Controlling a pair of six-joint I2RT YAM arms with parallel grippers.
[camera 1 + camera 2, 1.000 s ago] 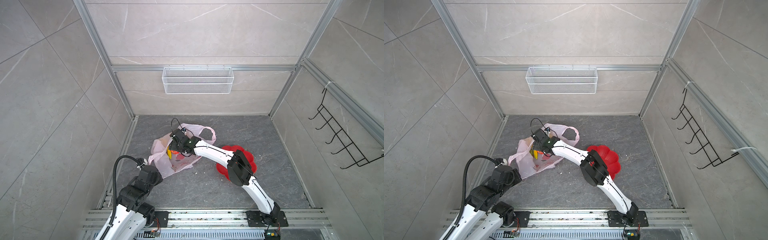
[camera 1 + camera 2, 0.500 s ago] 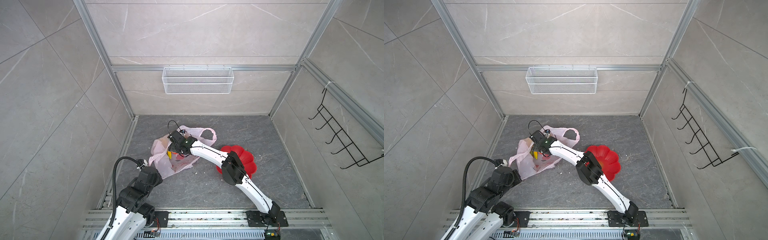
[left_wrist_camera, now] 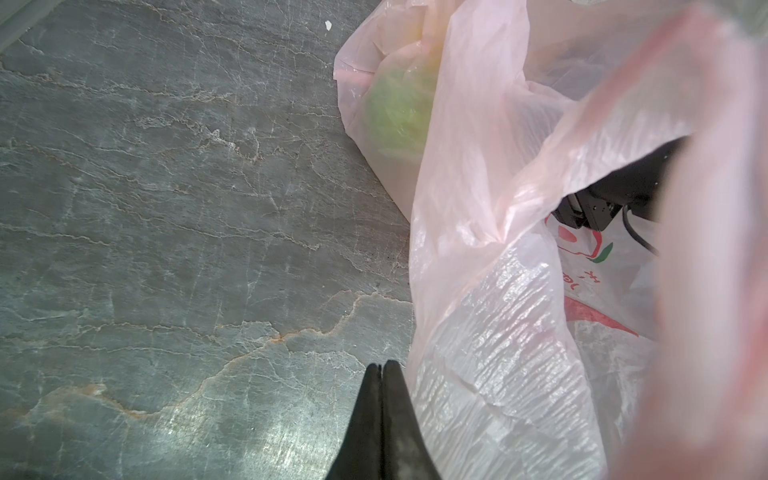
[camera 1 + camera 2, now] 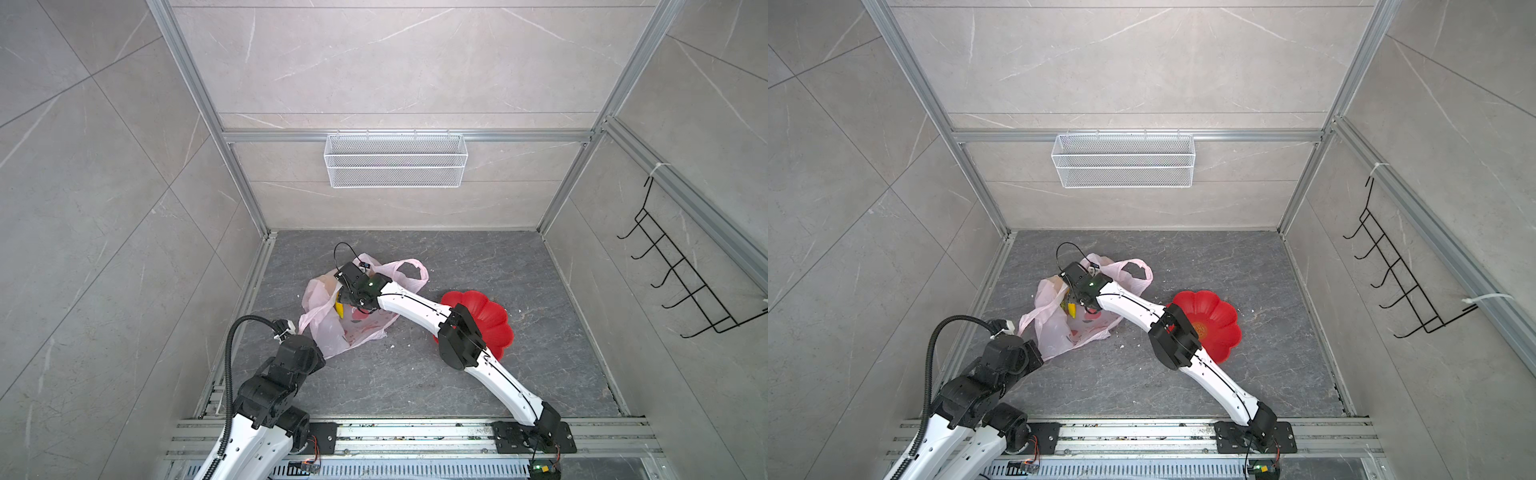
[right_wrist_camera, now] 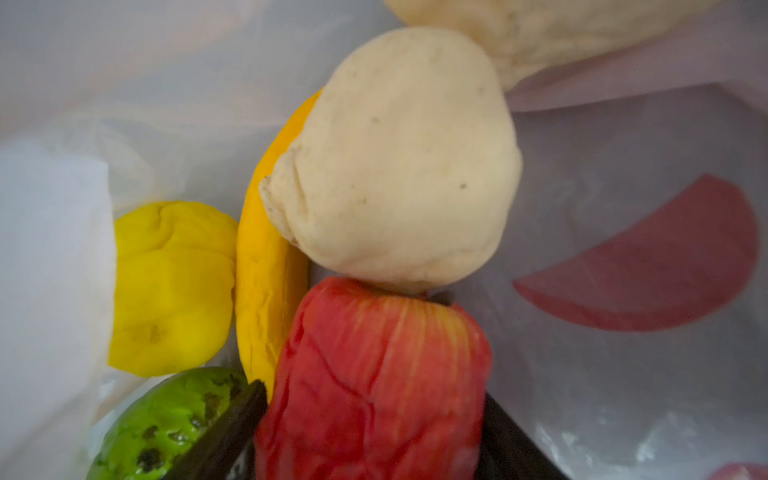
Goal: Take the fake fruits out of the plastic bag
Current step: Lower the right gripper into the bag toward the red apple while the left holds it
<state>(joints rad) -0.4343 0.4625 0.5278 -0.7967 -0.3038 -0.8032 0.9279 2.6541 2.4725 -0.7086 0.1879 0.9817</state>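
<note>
Since a second ago the right arm's elbow has been swung off much of the dish (image 4: 486,316), while the right claw (image 5: 374,395) has been kept inside the bag (image 4: 324,336). In the right wrist view the red fruit (image 5: 382,349) is pinched between the two black fingers (image 5: 232,428), one on each side. Its skin is creased, though how firmly it is gripped cannot be judged from so close and blurred a view. A beige piece (image 5: 399,166) is rested against the red fruit's far end, touching it. The banana (image 5: 266,266) is laid along the red fruit's side, the yellow fruit (image 5: 174,286) is just beside the banana, and the green ball (image 5: 166,419) is touched by the outer face of one finger. All the fruits seen are thus still in the bag, which is slumped on the bench (image 4: 457,374).

The left claw (image 3: 381,370) is pressed together with nothing seen between its fingers, and the bag's film is just beside it.

The step in hand is judged to be the lifting out of the red fruit. The grip should be completed only until the fruit is held, not crushed. The fruit should then be drawn back slowly through the mouth, so that the beige piece is let roll off and no film is caught. If the bag is seen to rise with the claw, it should be held down.
</note>
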